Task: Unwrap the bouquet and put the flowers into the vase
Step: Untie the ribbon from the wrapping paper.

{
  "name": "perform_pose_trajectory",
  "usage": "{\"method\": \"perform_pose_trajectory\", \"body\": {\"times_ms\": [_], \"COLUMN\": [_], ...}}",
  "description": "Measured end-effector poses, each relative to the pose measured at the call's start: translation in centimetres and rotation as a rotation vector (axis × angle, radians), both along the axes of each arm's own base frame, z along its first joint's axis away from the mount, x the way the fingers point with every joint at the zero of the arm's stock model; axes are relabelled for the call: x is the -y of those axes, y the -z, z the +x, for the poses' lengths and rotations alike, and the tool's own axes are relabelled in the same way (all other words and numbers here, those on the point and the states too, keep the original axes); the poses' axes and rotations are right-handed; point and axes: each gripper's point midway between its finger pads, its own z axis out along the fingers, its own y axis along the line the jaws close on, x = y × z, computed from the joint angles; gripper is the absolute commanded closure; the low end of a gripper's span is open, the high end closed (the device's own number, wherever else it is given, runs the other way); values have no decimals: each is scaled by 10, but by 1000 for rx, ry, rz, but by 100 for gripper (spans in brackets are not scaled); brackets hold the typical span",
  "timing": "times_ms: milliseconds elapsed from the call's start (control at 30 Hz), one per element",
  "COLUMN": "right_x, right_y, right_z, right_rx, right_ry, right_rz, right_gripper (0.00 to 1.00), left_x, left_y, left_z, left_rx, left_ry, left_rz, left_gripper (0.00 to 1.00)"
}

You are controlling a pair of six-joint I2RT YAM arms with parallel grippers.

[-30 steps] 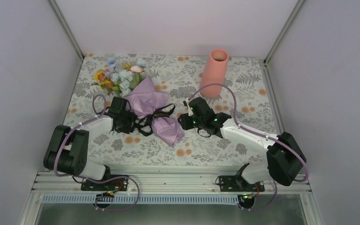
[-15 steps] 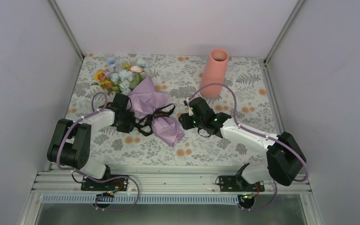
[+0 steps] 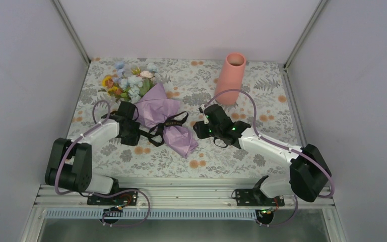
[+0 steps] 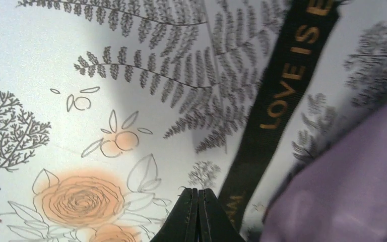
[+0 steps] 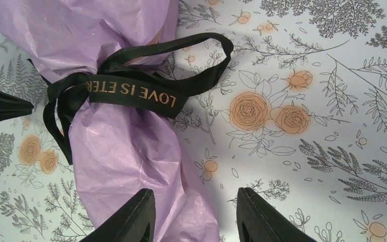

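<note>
Left arm [image 3: 88, 138] has shifted its elbow outward and its hand has snapped closed since a second ago. Bouquet, vase and right arm sit as before.

Bench [image 3: 262, 151] carries everything.

Bouquet [image 3: 167, 118] lies flat mid-bench, a bit left of centre. It is wrapped in lilac paper [image 5: 126, 151], cinched at the waist by a black ribbon [image 5: 131, 91] with gold lettering.

Flowers [image 3: 128, 80] poke out of the far-left end of the wrap, with the blue, yellow and pink heads pointing to the back-left corner.

Vase [image 3: 232, 75] stands upright at the back right, well apart from the bouquet.

Left hand [image 3: 140, 132] is low at the bouquet's left side with its fingers pressed flat together. The tips sit right against a ribbon tail in the wrist view; can't tell if the tail is pinched.

Right hand [image 3: 197, 129] sits just right of the knot, jaws partly apart, gripping nothing. In its wrist view the paper's near end lies beside its left finger.
</note>
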Motion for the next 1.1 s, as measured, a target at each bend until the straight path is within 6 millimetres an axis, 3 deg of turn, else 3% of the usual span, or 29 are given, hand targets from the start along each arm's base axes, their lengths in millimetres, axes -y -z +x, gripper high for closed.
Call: {"method": "perform_pose_trajectory", "body": {"times_ms": [133, 300, 467, 767, 1100], "right_x": [0, 0, 0, 0, -1], "right_y": [-5, -5, -6, -6, -6], "right_z": [0, 0, 0, -1, -1], "right_rx": [10, 11, 11, 13, 13], "right_ry": [0, -1, -1, -1, -2], "right_rz": [10, 10, 11, 13, 13], "right_gripper": [58, 58, 58, 58, 58], "left_x": [-6, -17, -13, -2, 5], "left_y": [-12, -10, 0, -4, 13], "left_z": [12, 23, 25, 54, 55], "left_rx": [86, 179, 220, 340, 285], "left_ry": [-9, -19, 23, 122, 176], "left_rz": [-14, -19, -33, -67, -86], "left_gripper": [95, 94, 98, 98, 98]}}
